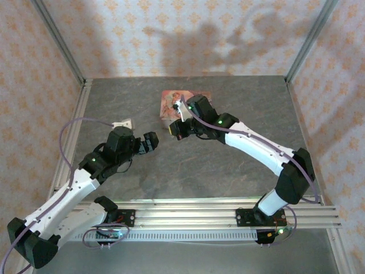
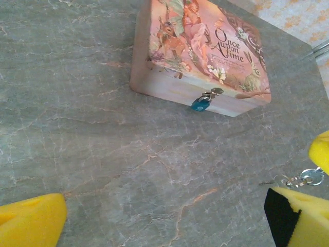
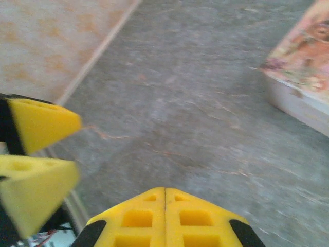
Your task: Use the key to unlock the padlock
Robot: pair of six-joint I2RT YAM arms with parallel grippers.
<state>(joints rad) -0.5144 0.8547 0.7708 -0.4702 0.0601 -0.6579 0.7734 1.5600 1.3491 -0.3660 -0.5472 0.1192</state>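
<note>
– Pink illustrated rectangular tin box (image 2: 205,46) on the grey marbled tabletop (image 2: 92,154): is its lock off yet?
– No. The tiny teal-blue padlock with the thin silver shackle (image 2: 200,105) hangs from the hasp (image 2: 216,92) on the box's front wall. As far as I can see it is closed, and nothing touches it.
– Where is the key?
– The small silvery metal key (image 2: 280,180) hangs on its little rings at the right edge of the left wrist view, well apart from the padlock.
– Who has it?
– The left gripper (image 1: 150,142) stands spread wide and holds nothing. The right gripper (image 3: 164,191) has its yellow fingers (image 3: 139,218) pressed together, its tip close to the left one's. The ring end of the key runs up to a yellow pad (image 2: 321,152) at the frame's edge. I judge that pad to be the right gripper's, pinching the ring, though the contact itself is cut off.
– So how far along?
– Early, I'd say. The key is off the table and in one grip. Bringing it to the padlock, seating it, turning it and freeing the shackle are all left.
– Any writing?
– "Once Upon a Time" in curly script on the lid. I can read no brand or other label.
</note>
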